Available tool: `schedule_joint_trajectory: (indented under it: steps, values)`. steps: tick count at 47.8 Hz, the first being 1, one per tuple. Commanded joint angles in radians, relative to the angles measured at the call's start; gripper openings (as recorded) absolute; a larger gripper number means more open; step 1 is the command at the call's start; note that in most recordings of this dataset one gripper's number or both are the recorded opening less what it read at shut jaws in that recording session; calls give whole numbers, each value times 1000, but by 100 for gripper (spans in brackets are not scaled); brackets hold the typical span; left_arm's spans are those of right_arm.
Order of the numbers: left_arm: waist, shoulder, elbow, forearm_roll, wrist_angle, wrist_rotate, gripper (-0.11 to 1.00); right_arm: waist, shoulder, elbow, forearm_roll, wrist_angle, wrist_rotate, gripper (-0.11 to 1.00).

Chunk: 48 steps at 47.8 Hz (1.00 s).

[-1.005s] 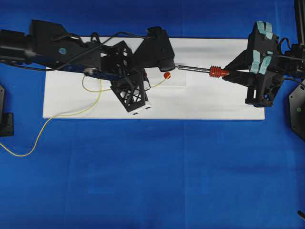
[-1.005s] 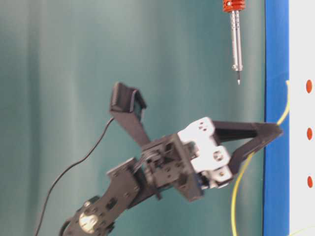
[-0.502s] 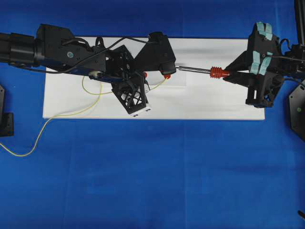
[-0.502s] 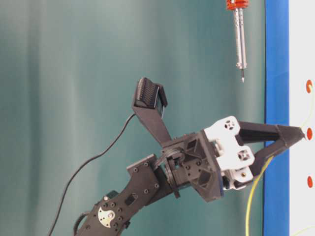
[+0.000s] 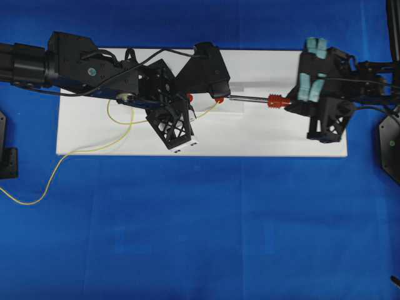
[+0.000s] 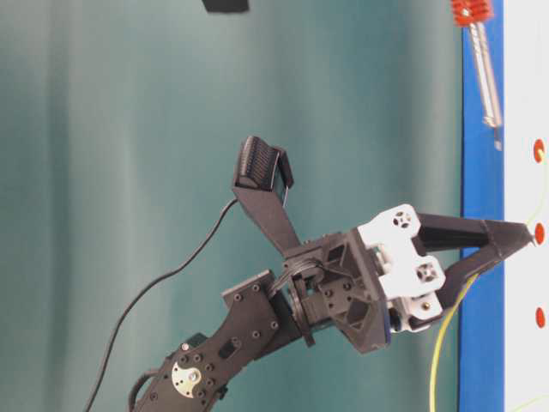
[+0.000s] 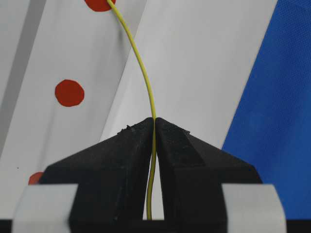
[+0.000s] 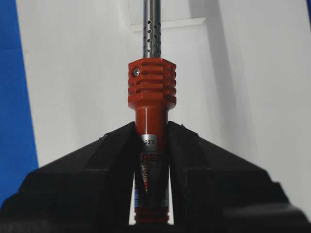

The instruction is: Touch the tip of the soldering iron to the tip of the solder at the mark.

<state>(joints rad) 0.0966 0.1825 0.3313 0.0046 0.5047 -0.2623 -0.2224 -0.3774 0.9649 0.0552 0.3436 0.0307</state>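
Overhead: the right gripper [image 5: 289, 104], at 3 o'clock on the white board [image 5: 269, 140], clamps the soldering iron [image 5: 262, 99] — shaft pointing to 9 o'clock.
Table-level: iron tip near a red dot [image 6: 539, 151].
Left wrist: the left gripper [image 7: 154, 127] pinches the solder [image 7: 142, 73], which runs toward 12 o'clock.
Right wrist: jaws grip the iron's orange handle.

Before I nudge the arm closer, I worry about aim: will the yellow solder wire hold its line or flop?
Probably floppy: the solder bows in a curve beyond the left gripper, and it trails in loose loops over the white board. It looks light and thin, so the soldering iron could likely push its tip aside.
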Motion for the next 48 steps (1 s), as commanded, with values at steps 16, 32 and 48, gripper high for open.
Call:
schedule_joint_trajectory:
  steps: [16,32,48]
  values:
    - [0,-20,-8,0,-2,2,3,-17,69,-43,-2,-5,2,6]
    - [-2,-20,-6,0,-2,3,3,-23,69,-41,-2,-5,2,6]
    - [8,-17,-17,0,-2,8,3,-23,83,-46,-2,-3,2,6]
